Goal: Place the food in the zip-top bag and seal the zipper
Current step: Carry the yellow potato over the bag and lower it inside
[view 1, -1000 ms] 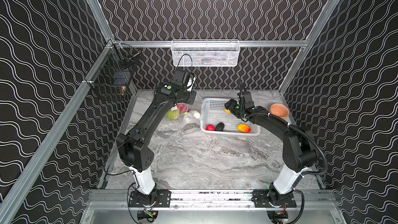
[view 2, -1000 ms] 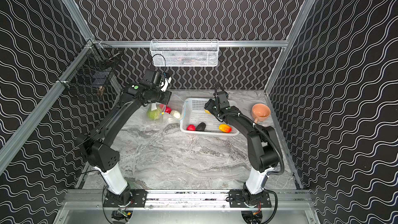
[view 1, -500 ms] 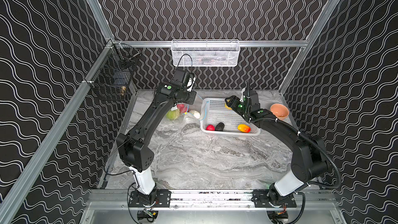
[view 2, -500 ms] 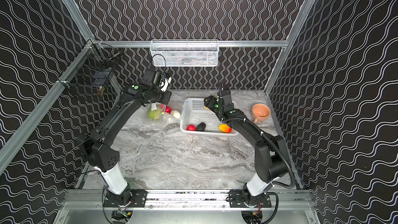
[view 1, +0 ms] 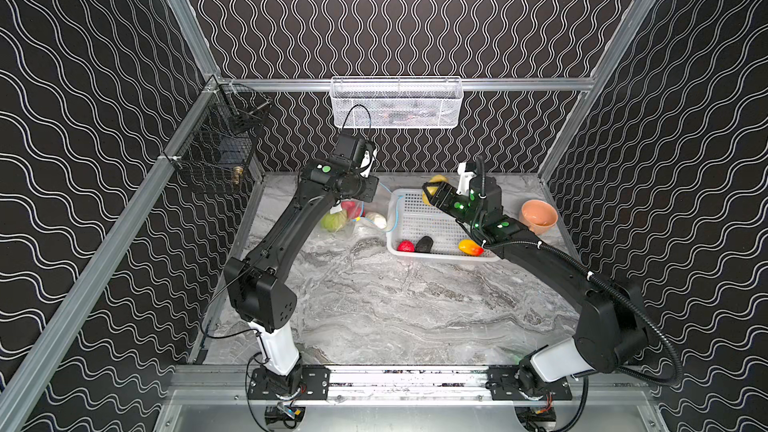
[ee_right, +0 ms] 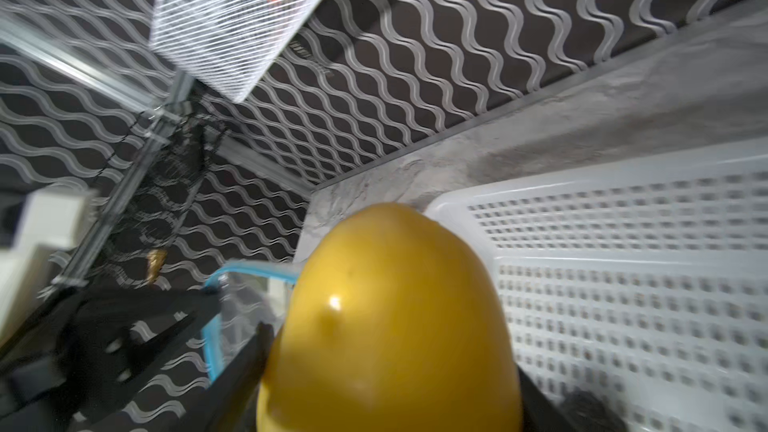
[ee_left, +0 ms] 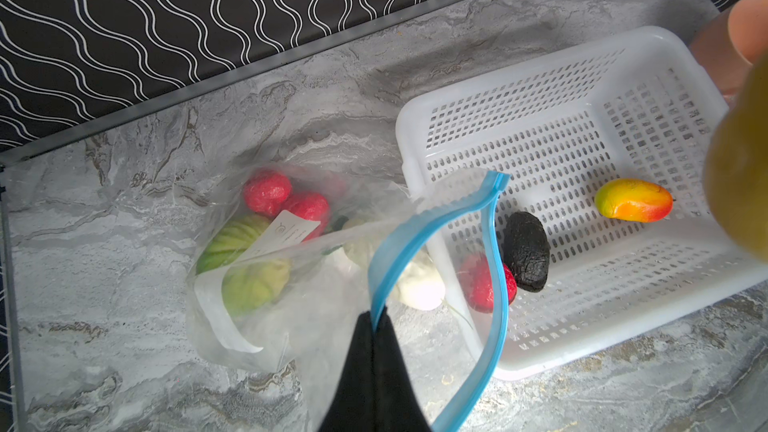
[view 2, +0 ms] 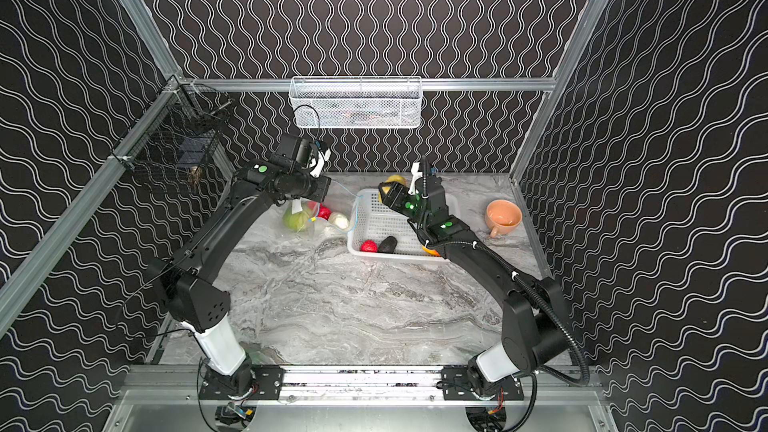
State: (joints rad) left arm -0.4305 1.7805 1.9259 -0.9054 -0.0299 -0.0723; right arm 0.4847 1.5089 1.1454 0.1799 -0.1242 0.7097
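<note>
Yellow plastic fills the right wrist view: the lemon (ee_right: 386, 326) sits between the jaws of the right pincer (view 1: 433, 193), which stand rather wide around it. This pincer hangs above the far corner of the white basket (ee_left: 623, 338). The open mouth of the zip-top bag (ee_left: 291, 326) is just beside it, lower and toward the other arm.

The left pincer (ee_left: 376, 317) is closed tight on the blue zipper (ee_left: 496, 268) and lifts one lip, so the mouth makes a loop. Below the left pincer, inside the bag, lie the green melon (ee_left: 245, 272), two strawberries (ee_left: 268, 193) and the white radish (ee_left: 415, 284). Back along the right pincer's own arm, in the basket, lie one strawberry (view 1: 406, 246), the avocado (view 1: 424, 244) and the mango (view 1: 470, 247).

To do this step well, I think the right pincer should carry the lemon over the blue loop, go down until the fruit is past the strip, and only then release. The bag is flimsy, so the left pincer should hold the lip high and quiet. If the lemon pushes the strip, the mouth may fold shut.
</note>
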